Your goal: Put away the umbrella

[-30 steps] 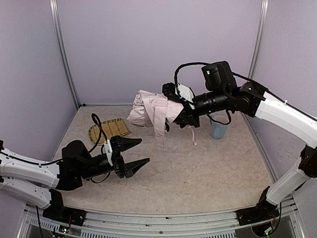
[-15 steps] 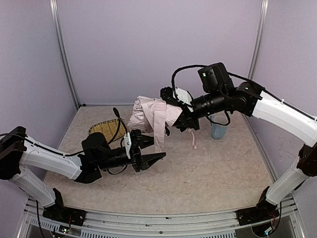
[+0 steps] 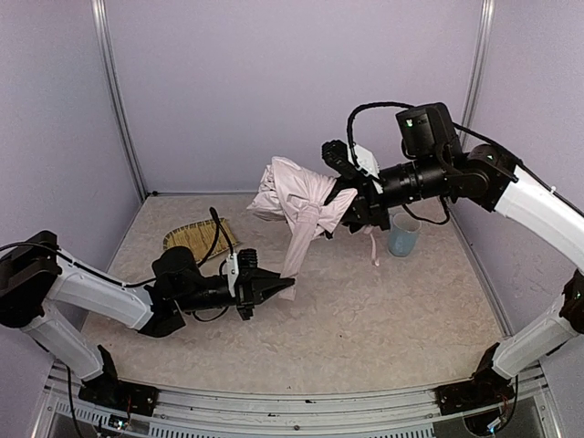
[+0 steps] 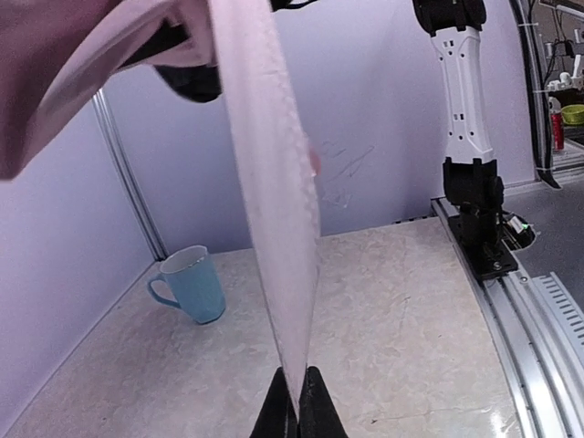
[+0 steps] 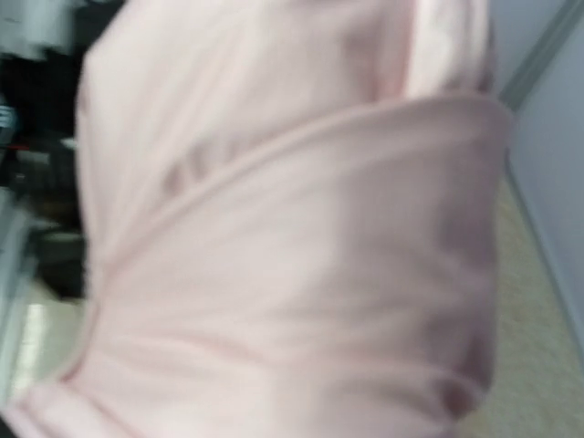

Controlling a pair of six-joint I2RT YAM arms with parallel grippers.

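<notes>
My right claw held the umbrella up in the air, left of the blue mug, clamped on the end of the bundle nearest the mug. Right wrist view: mostly blurred pink fabric. A pale pink strap hung down from the bundle. My left claw was pinched tight on the strap's lower end, well above the worktop, farther left of the mug. The woven tray lay flat, well left of the mug. The mug stood upright on the worktop.
</notes>
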